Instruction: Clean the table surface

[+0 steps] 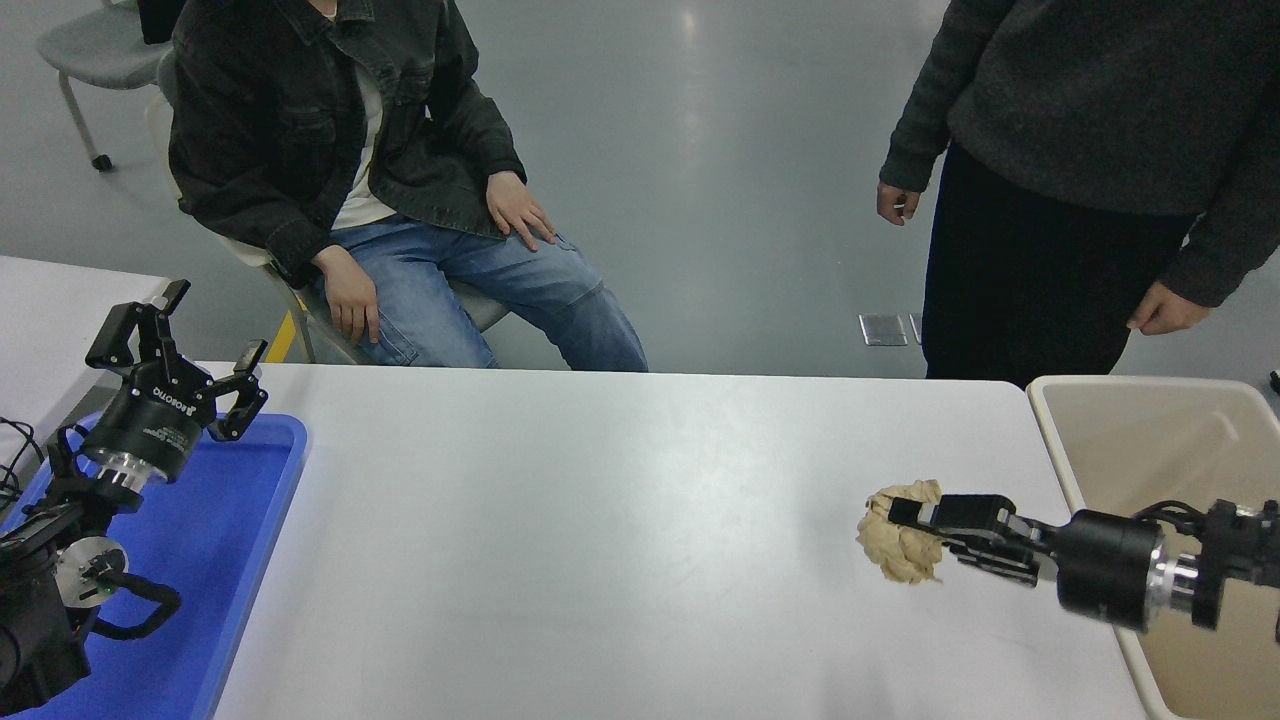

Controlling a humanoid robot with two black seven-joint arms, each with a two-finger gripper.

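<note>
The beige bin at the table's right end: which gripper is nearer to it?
Right. The right gripper, shut on a crumpled brown paper wad, sits just left of the beige bin. The left gripper is parked, open, over the blue tray at the far end.
</note>
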